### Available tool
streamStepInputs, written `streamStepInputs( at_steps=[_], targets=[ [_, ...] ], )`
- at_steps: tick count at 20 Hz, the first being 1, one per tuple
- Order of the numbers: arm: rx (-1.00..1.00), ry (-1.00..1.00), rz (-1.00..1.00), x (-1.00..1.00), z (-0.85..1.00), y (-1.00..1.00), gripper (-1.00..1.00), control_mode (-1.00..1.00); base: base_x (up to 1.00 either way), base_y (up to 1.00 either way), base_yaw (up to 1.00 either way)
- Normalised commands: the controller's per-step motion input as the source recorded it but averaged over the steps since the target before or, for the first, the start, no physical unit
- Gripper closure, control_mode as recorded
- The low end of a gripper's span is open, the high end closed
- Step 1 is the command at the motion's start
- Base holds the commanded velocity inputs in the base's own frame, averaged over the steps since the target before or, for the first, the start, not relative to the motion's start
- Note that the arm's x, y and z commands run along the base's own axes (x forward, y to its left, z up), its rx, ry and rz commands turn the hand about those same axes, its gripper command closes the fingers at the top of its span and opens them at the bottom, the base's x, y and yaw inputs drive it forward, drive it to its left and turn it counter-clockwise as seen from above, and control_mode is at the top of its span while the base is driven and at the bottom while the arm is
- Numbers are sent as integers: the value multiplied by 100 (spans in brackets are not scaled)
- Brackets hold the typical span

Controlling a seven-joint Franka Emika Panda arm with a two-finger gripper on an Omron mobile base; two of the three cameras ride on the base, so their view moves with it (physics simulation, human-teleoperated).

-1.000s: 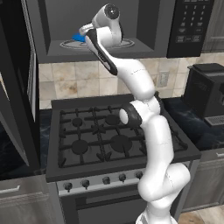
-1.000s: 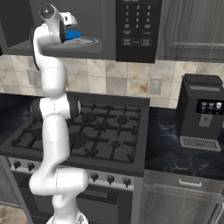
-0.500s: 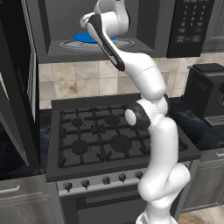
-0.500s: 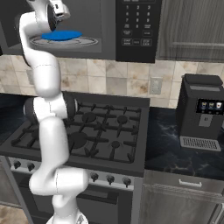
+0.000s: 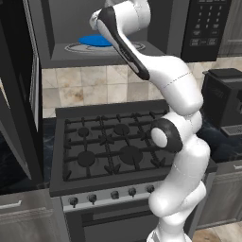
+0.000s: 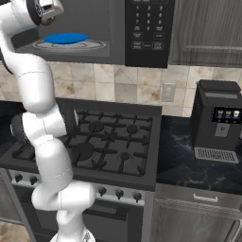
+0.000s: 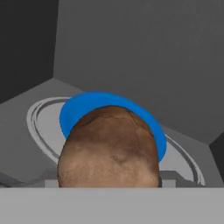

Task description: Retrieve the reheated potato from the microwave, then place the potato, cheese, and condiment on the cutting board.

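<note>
The potato (image 7: 109, 148), a rough brown lump, sits close to the camera in the hand view, between the jaws of my gripper (image 7: 109, 177), which is shut on it. It hangs above a blue plate (image 7: 83, 107) on the glass turntable inside the microwave (image 5: 208, 28). The base views show my hand high at the cavity's front, over the plate (image 5: 97, 40) (image 6: 66, 38). The microwave's door (image 5: 28, 94) stands open to the left. The cheese, condiment and cutting board are out of view.
Below the microwave is a black gas stove (image 5: 113, 146) with grates and front knobs. A black coffee machine (image 6: 220, 123) stands on the dark counter (image 6: 189, 165) to the right. The open door crowds the left side.
My hand has risen and drawn back from the blue plate toward the cavity's front, taking the potato off the plate.
</note>
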Motion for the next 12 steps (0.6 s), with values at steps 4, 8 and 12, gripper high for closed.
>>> streamStepInputs(
  at_steps=[4,8,12],
  targets=[
    [0,-11,0,-87,-19,-19,100,-100,0,0,0],
    [0,-2,0,-84,-2,-23,100,-100,0,0,0],
    [0,0,0,-87,0,-24,100,-100,0,0,0]
  ],
)
